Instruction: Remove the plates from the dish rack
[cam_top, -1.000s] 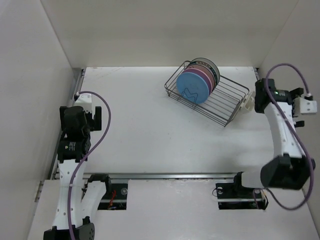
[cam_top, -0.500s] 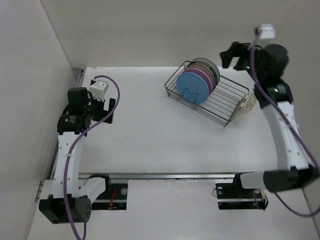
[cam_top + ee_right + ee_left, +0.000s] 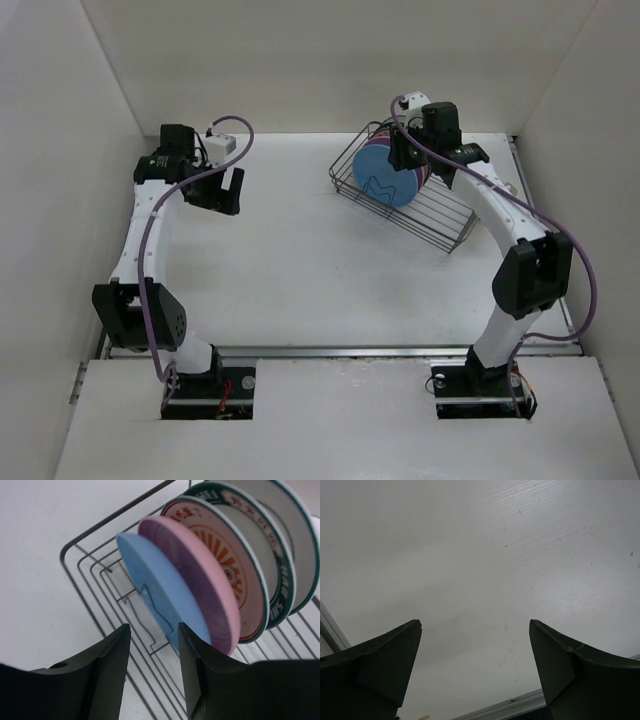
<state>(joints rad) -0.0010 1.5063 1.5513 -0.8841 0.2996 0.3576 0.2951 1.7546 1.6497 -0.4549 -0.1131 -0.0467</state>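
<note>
Nearest the camera, the two arms are rising from their bases at the table's (image 3: 300, 260) front edge, each trailing one purple cable (image 3: 146, 262). The left gripper (image 3: 475, 624) is hanging over bare white tabletop at the left. Its two dark fingers (image 3: 380, 665) are spreading wide with nothing between them, and no task item is lying near it.

Further back and to the right, the right gripper (image 3: 153, 628) is reaching down at the dish rack (image 3: 445, 210), which is sitting at an angle on the far right part of the table. Its jaws are standing at a narrow gap. Only rack wire and tabletop are showing through that gap, so it is holding nothing. The lower edge of the blue plate is passing just beside the tip of the right-hand finger, but I cannot tell whether they are touching.

Five plates are standing on edge in the rack, packed in one row and leaning the same way:

1. The plain light blue plate (image 3: 155, 592) is standing closest to the gripper.
2. One plain pink plate (image 3: 200, 580) is standing next.
3. One white plate (image 3: 227, 565) is showing orange rays at its centre, a dark green rim and red characters along its border. The characters are too blurred to read.
4. A second white, green-rimmed plate (image 3: 252, 530) is carrying pale lettering on its dark band, which is also unreadable.
5. A third white, green-rimmed plate (image 3: 300, 525) is standing farthest back and running off the frame's edge.
</note>
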